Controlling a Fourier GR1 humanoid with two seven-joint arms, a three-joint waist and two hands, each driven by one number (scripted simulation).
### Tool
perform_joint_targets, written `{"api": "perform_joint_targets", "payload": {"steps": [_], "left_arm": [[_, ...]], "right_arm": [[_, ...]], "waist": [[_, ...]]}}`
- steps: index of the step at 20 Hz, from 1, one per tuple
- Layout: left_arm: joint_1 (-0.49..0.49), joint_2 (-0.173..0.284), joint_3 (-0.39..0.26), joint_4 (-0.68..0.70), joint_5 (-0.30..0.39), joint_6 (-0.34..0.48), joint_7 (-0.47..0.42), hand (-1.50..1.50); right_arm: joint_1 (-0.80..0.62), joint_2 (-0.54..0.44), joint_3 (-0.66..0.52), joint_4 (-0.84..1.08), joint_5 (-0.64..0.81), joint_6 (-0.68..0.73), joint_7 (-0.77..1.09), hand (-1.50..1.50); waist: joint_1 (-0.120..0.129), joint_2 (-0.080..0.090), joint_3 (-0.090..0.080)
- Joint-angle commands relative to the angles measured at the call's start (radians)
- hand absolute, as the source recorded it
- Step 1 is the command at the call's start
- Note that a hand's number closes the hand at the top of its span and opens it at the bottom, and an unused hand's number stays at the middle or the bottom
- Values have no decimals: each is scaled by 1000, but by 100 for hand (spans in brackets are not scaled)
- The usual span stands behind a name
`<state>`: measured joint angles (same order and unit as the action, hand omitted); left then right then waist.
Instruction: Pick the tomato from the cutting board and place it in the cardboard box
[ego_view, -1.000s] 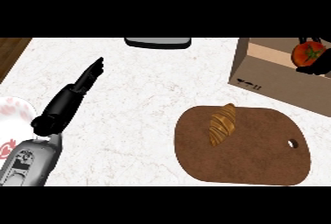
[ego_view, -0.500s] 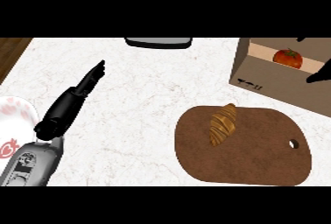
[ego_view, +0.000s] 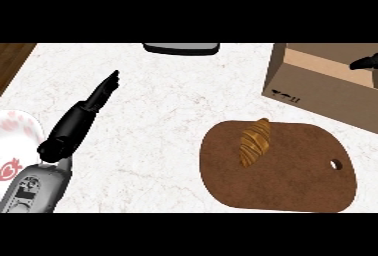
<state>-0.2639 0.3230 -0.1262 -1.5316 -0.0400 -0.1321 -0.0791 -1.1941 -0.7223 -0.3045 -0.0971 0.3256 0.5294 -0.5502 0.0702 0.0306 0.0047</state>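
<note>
The open cardboard box stands at the back right of the counter. No tomato shows anywhere; the box's near wall hides its inside. Only a small black part of my right hand shows, over the box at the view's right edge. The brown cutting board lies in front of the box and bears only a croissant. My left hand rests open on the counter at the left, fingers straight and pointing away from me, far from the board and the box.
A white plate with red markings lies at the left edge, beside my left forearm. A dark object sits at the counter's far edge. The counter's wooden edge shows at the top left.
The tomato was held over the box, then lay inside it, and is now out of sight. My right hand has pulled back toward the right edge. The left hand has not moved.
</note>
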Motion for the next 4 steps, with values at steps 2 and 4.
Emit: {"api": "perform_joint_targets", "payload": {"steps": [2,4], "left_arm": [[-4,-13,3,3,-9,15,-11,0],[13,14,7,-8,1,-18,-32,0]], "right_arm": [[-5,-70,-130,80,-126,64,78,-150],[12,-114,-142,70,-138,57,81,-150]], "waist": [[8,9,1],[24,16,2]]}}
